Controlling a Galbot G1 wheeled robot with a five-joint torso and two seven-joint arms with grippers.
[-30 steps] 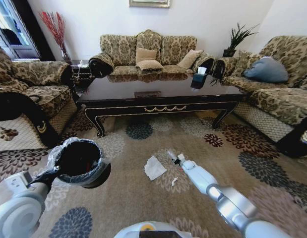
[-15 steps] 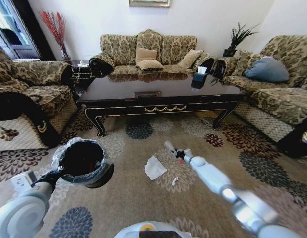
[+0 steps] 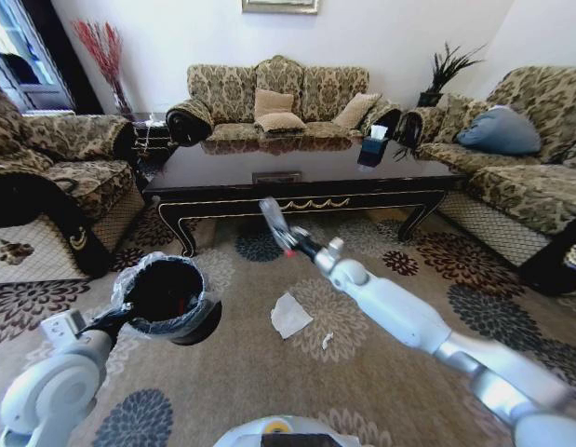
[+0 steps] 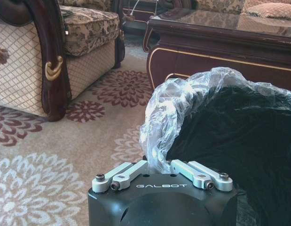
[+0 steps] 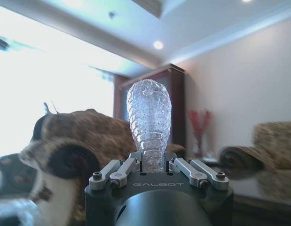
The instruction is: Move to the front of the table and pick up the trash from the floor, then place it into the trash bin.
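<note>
1. The right gripper (image 3: pixel 297 244) is sitting just above the middle of the head view with its fingers closed around the neck end of the clear ribbed plastic bottle (image 3: pixel 274 222) (the red cap is tucked right at the fingers). The body is sticking out up and to the left, in front of the glossy dark coffee table (image 3: pixel 306 182).

2. The left gripper (image 3: pixel 115 321) is pinching the rim of the small round black bin with the crinkled clear liner (image 3: pixel 169 296) at the lower left and tilting it up off the beige floral carpet (image 3: pixel 241 372).

3. Risk: the grip is near one end only, so I'm thinking the long body could swing or slip out on the way over.

4. Risk: the bin mouth is tilted and the liner is bunching over the rim (looks floppy), so a drop that's off to one side could bounce out.

5. The crumpled white paper (image 3: pixel 289 315) and a small silvery scrap (image 3: pixel 327 341) are lying at lower centre, still to be collected, and could get run over.
</note>
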